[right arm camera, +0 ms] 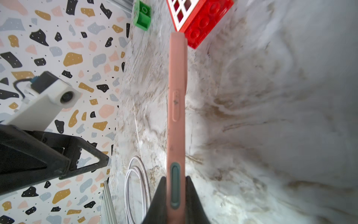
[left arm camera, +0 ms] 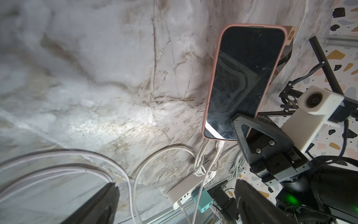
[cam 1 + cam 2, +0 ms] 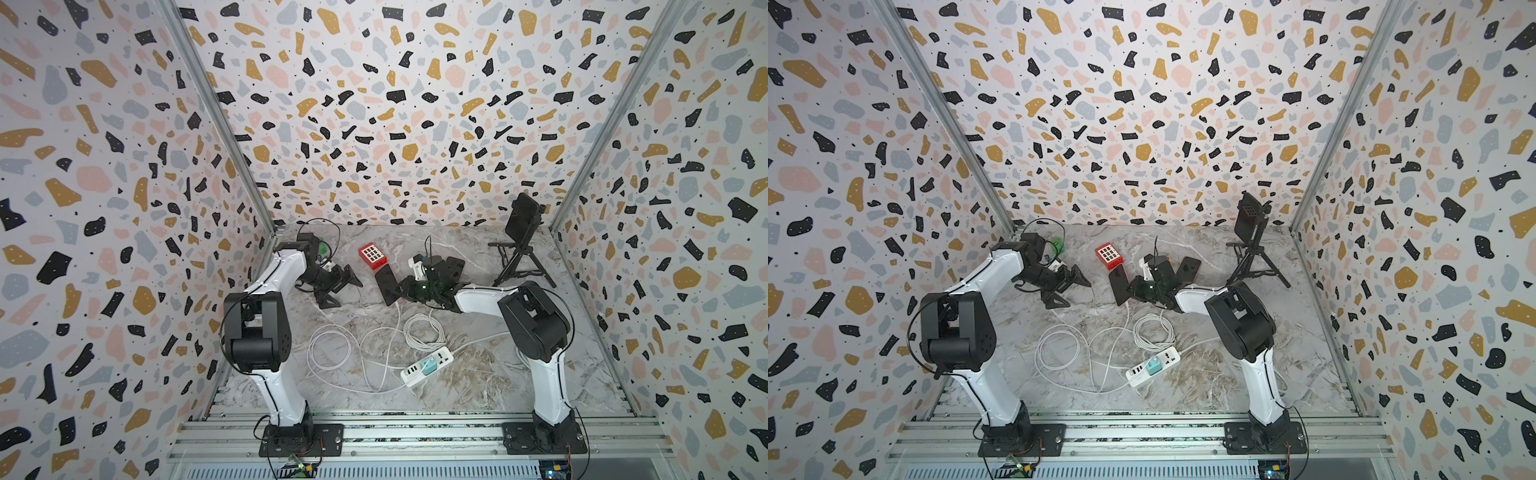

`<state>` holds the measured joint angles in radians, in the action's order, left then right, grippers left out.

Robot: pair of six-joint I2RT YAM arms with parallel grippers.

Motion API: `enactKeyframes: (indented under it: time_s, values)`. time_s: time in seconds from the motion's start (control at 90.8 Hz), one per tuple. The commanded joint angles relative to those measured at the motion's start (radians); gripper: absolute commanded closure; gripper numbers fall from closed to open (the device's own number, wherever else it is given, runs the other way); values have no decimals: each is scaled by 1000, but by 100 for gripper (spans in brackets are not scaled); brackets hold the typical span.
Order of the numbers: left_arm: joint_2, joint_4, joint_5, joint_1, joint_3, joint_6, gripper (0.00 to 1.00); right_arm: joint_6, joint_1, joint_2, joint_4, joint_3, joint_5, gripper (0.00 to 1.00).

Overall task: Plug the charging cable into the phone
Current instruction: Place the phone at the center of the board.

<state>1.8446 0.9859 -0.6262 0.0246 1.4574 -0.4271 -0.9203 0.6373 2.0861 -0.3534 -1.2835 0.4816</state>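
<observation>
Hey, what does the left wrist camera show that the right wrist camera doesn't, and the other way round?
Only the left wrist view: the dark screen of the pink-cased phone, the white charging cable meeting its bottom edge, and the white power strip with a teal adapter. Only the right wrist view: the phone's side buttons, the red plastic block and the green plastic block. Both: the phone, the right tool shut on it, white cable loops, and the grey marble tabletop.
</observation>
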Motion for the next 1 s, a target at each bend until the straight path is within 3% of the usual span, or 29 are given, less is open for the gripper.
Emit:
enactKeyframes:
  time_s: [0.0, 0.451, 0.793, 0.991]
  values:
    - [5, 1, 22, 22, -8, 61, 3, 1, -18, 2, -64, -33, -9, 97]
    - [-12, -64, 163, 36, -74, 265, 2, -107, -25, 111, -151, -8, -87, 91]
    - [-60, -90, 177, 52, -117, 344, 1, -107, -25, 66, -137, 33, -133, 53]
    - [-95, -130, 190, 73, -156, 419, 0, -10, -30, -21, -20, 44, -190, 40]
